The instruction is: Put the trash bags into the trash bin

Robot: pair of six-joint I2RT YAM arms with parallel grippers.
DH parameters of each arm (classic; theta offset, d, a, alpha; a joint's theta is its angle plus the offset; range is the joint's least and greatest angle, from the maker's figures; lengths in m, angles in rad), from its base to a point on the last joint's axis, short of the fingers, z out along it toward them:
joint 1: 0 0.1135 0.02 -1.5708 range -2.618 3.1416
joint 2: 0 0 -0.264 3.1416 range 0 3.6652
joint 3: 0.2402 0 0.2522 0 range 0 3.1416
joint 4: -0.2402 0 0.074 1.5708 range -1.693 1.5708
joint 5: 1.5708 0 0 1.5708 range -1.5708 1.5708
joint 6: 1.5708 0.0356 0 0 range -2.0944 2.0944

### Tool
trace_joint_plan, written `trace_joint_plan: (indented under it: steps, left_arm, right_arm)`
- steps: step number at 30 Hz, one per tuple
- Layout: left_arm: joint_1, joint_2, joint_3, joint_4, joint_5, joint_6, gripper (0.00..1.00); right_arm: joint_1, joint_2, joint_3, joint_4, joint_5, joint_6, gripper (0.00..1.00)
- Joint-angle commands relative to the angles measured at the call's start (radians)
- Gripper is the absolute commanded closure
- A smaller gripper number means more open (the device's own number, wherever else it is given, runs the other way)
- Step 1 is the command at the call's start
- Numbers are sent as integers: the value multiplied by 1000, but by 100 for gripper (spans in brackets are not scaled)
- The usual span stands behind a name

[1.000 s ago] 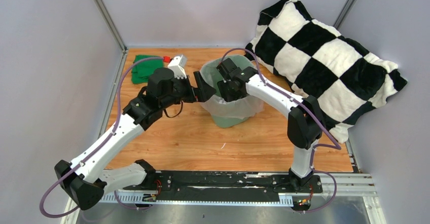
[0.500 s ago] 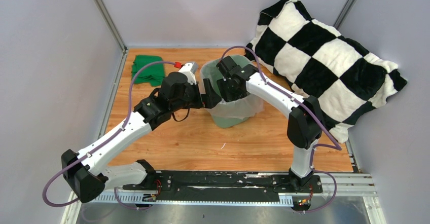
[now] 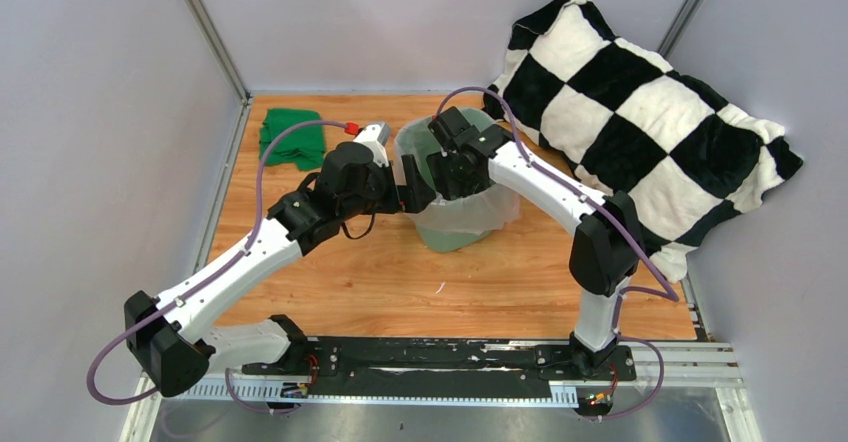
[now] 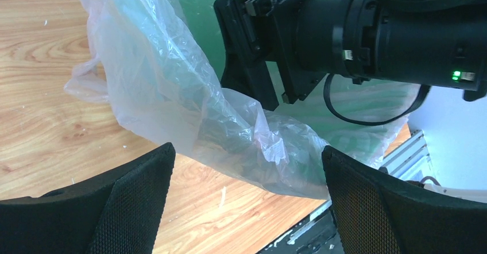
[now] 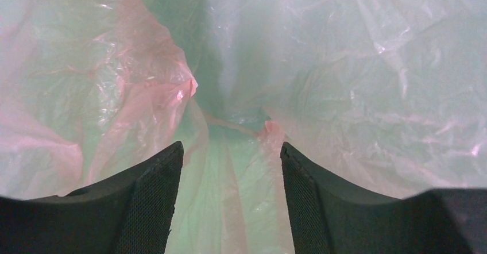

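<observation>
The mint-green trash bin (image 3: 452, 234) stands mid-table with the pale-pink translucent trash bag (image 3: 490, 214) lining it and draped over its rim. My right gripper (image 3: 452, 174) reaches down inside the bin, open, with bag film (image 5: 143, 87) all around and nothing between its fingers (image 5: 321, 196). My left gripper (image 3: 415, 186) is open at the bin's left rim. In the left wrist view the bag's overhang (image 4: 172, 93) hangs just past its spread fingers (image 4: 138, 191), untouched, and the right arm's black wrist (image 4: 356, 35) shows above.
A black-and-white checkered cushion (image 3: 640, 122) leans at the back right, close to the bin. A dark green folded cloth (image 3: 292, 138) lies at the back left. Grey walls enclose the wooden table (image 3: 380, 282); a black rail (image 3: 430, 354) runs along the near edge.
My left arm lowered slightly at the bin's left rim, its gripper now beside the bag overhang. My right gripper stayed inside the bin, shifting only slightly.
</observation>
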Motion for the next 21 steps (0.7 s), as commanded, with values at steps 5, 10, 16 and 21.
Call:
trace_joint_plan:
  steps: [5,10,16,21]
  left_arm:
    - [-9,21,-16,-6,-14,12,0]
    - [-9,23,-13,-8,-14,13,0]
    - [-9,25,-11,-10,-12,15,0]
    - [-9,24,-11,-10,-11,16,0]
  right_arm:
    - [15,-64,28,-41,-9,4,34]
    - [18,-72,37,-41,-12,5,34]
    - [17,-91,43,-40,-1,12,36]
    - [18,-108,56,-39,10,13,38]
